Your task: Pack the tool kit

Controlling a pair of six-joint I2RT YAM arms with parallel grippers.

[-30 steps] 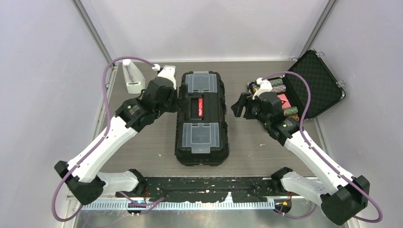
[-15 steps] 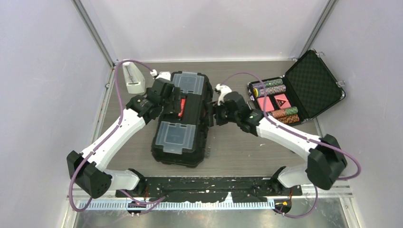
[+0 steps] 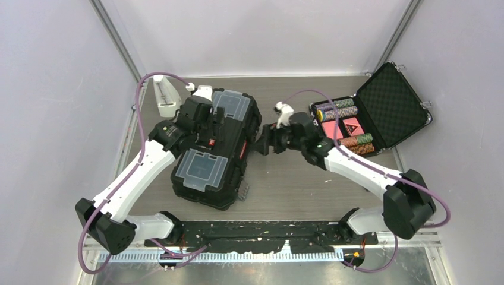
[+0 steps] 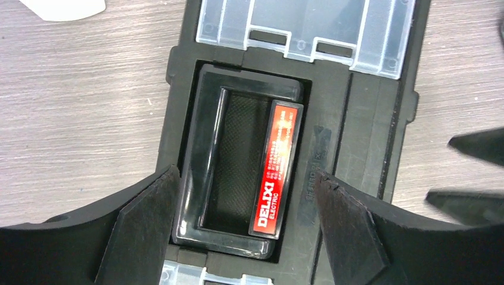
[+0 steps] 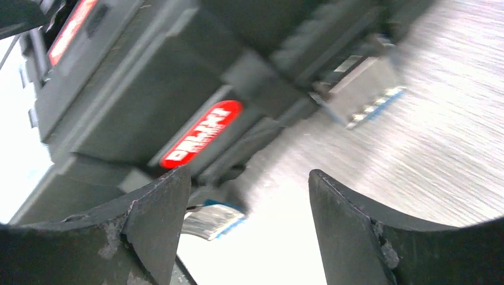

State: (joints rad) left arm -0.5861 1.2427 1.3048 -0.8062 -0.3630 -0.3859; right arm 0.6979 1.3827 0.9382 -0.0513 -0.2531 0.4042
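The tool kit, a black toolbox with its lid down and two clear lid compartments, lies skewed on the table left of centre. My left gripper hovers over its red-labelled handle; in the left wrist view the left gripper is open, one finger on each side of the handle recess. My right gripper is open beside the box's right side wall. In the blurred right wrist view the right gripper holds nothing, and the side's red label and a hanging blue-edged latch show.
An open foam-lined black case with poker chips stands at the back right. A white object rests at the back left, near the toolbox's far end. Grey walls close in the table on three sides.
The toolbox has slid left and turned, its near end swinging towards the left arm. The right gripper came in from the right to the box's side. The left gripper stayed over the handle.
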